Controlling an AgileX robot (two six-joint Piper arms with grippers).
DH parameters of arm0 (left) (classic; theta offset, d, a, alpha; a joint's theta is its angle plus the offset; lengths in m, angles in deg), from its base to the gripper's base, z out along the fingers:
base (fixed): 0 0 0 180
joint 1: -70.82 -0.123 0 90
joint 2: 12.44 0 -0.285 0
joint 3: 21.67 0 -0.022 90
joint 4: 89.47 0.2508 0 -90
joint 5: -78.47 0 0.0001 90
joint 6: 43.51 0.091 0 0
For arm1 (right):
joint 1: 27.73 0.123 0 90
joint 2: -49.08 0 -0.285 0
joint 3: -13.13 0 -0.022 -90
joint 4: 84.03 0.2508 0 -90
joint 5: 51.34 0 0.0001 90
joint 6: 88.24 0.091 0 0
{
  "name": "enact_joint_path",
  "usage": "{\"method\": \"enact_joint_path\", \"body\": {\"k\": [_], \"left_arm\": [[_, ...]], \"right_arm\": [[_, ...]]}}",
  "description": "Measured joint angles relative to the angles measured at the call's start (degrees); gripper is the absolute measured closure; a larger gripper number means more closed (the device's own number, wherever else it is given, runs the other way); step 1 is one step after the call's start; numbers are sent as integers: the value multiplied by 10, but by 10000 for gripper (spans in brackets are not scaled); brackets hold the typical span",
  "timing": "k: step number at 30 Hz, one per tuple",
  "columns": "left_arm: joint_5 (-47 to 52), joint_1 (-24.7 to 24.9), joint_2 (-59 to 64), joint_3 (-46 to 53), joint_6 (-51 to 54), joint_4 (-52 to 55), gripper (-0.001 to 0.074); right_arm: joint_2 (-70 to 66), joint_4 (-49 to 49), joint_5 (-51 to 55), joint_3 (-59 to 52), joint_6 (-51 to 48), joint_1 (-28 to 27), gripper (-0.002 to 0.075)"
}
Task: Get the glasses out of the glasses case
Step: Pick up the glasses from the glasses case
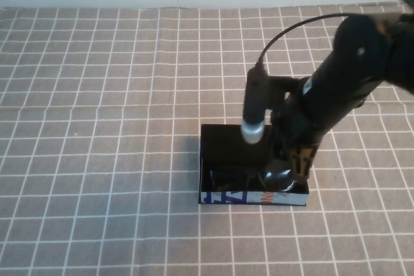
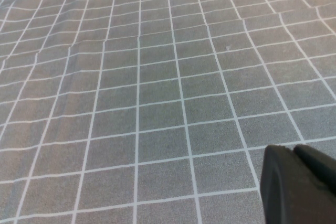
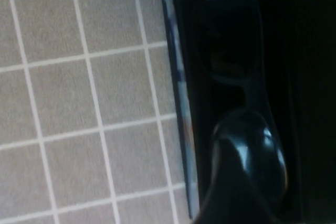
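The black glasses case (image 1: 253, 198) lies open on the checked cloth right of centre, its printed front edge towards me. The black glasses (image 1: 228, 178) lie inside along that front edge. My right gripper (image 1: 284, 176) reaches down into the case at the right lens. In the right wrist view the glasses (image 3: 229, 35) fill the case (image 3: 178, 93), and the gripper's dark tip covers part of the nearer lens. My left gripper (image 2: 294, 151) shows only in the left wrist view, shut and empty above bare cloth, away from the case.
The grey-brown cloth (image 1: 97, 127) with a white grid covers the whole table. A white wall runs along the far edge. The right arm and its cable (image 1: 284, 33) rise over the case's right and back side.
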State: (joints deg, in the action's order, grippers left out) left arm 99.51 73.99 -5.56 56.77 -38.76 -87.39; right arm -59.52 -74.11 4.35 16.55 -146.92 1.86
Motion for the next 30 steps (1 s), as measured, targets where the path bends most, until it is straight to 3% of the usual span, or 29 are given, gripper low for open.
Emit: {"method": "enact_joint_path", "body": {"k": [3, 30], "left_arm": [[0, 0, 0, 0, 0, 0, 739], [0, 0, 0, 0, 0, 0, 739]], "right_arm": [[-16, -2, -22, 0, -1, 9, 343], [-107, 9, -68, 6, -1, 24, 361]]}}
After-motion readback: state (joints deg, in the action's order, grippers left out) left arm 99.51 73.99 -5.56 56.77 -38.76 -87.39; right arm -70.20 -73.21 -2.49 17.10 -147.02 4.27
